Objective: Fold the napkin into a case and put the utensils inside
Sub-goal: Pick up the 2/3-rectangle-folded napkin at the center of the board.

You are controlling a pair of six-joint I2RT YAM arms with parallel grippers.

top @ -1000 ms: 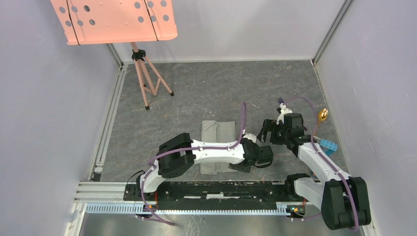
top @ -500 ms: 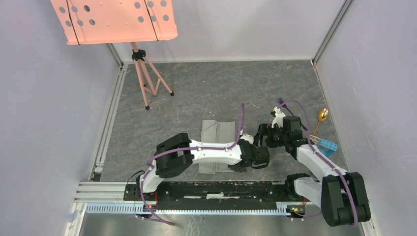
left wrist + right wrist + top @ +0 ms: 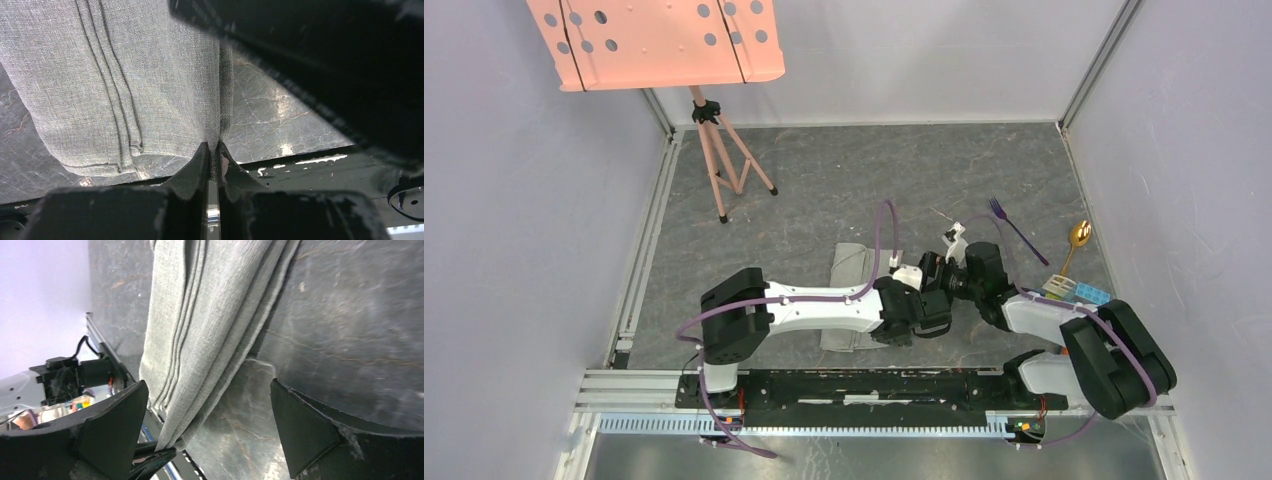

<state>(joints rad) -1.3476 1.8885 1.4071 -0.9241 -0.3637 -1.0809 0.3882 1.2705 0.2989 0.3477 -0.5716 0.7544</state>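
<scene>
The grey napkin (image 3: 852, 262) lies folded on the dark table, its middle hidden under my left arm. In the left wrist view my left gripper (image 3: 213, 150) is shut on the right near edge of the napkin (image 3: 125, 75), with cloth pinched between the tips. My right gripper (image 3: 207, 430) stands open just right of that edge, jaws wide, with the napkin (image 3: 215, 315) hanging past its left finger. The left fingertips (image 3: 150, 457) show there gripping the cloth corner. The purple fork (image 3: 1009, 222) and the gold-bowled spoon (image 3: 1079, 236) lie at the right, apart from both grippers.
Colourful toy blocks (image 3: 1076, 291) sit beside the right arm. A salmon-pink perforated panel (image 3: 654, 40) on a tripod stands at the back left. A black rail (image 3: 854, 385) runs along the near edge. Grey walls close in both sides.
My left gripper has shut on the napkin's edge and its arm shifted left. The right arm swung left, away from the fork and over to the napkin, jaws still wide.
</scene>
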